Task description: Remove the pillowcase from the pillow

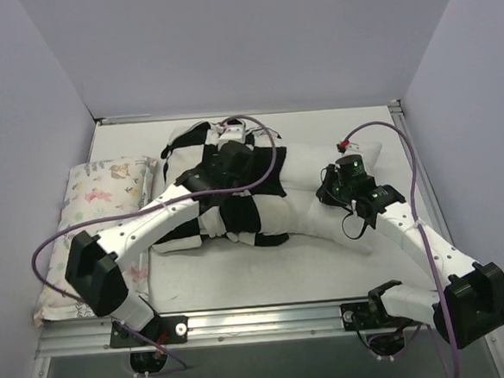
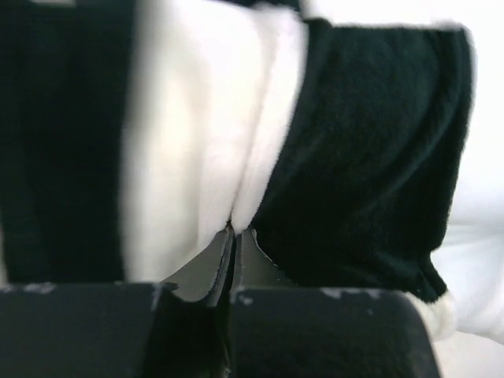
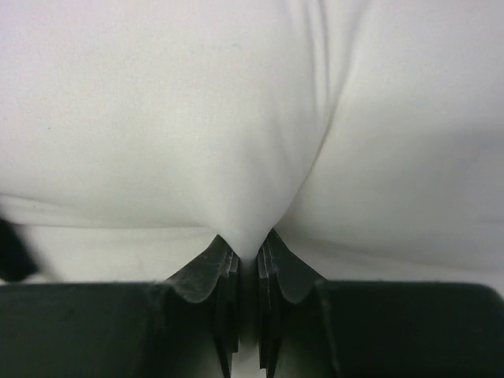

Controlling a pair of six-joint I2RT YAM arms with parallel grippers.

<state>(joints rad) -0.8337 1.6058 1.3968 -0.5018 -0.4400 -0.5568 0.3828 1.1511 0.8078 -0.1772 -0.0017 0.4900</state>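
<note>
Two wrist-cam pinches, L gripper (image 2: 234, 240) on pillowcase (image 2: 362, 157), R gripper (image 3: 248, 248) on pillow (image 3: 157, 118).

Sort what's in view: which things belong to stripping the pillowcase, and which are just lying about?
In the job: pillowcase, pinched by the left gripper; pillow, pinched by the right gripper.
Lying about: floral pillow, left of the pillowcase.

A pastel floral-print pillow (image 1: 105, 192) lies along the left side of the frame on the white tabletop (image 1: 267, 279), its near end reaching toward the lower left. A metal rail (image 1: 269, 314) runs across the bottom, and plain lavender walls (image 1: 242, 43) enclose the scene.
</note>
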